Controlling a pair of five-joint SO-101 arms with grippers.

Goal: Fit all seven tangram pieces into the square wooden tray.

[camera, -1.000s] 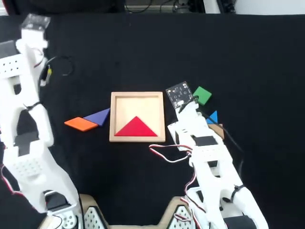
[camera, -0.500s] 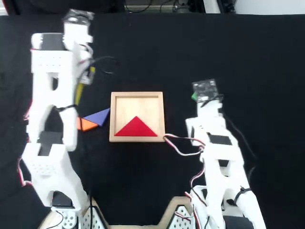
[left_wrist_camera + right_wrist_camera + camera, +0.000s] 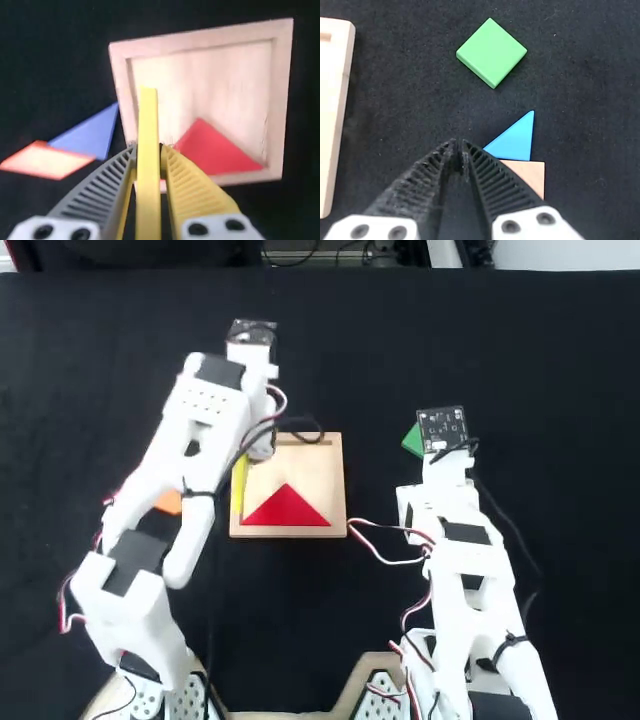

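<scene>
The square wooden tray [image 3: 312, 454] lies mid-table with a red triangle [image 3: 287, 508] flat in its near half. My left gripper [image 3: 148, 148] is shut on a yellow piece [image 3: 147, 115], held edge-on over the tray's [image 3: 200, 37] left rim beside the red triangle [image 3: 210, 152]. The yellow piece [image 3: 238, 488] shows as a thin strip under the left arm. My right gripper [image 3: 459, 150] is shut and holds nothing, above bare cloth close to a blue triangle [image 3: 514, 140]. A green square [image 3: 491, 51] lies beyond its tips.
Left of the tray lie a violet-blue triangle [image 3: 92, 135] and an orange parallelogram [image 3: 42, 160]. A tan piece [image 3: 532, 175] touches the blue triangle. The green square [image 3: 411, 440] sits right of the tray, by the right arm's wrist. Black cloth covers the table.
The left arm has swung from the table's far left to over the tray's left rim, carrying the yellow piece. The right arm drew away from the tray toward the green square.
</scene>
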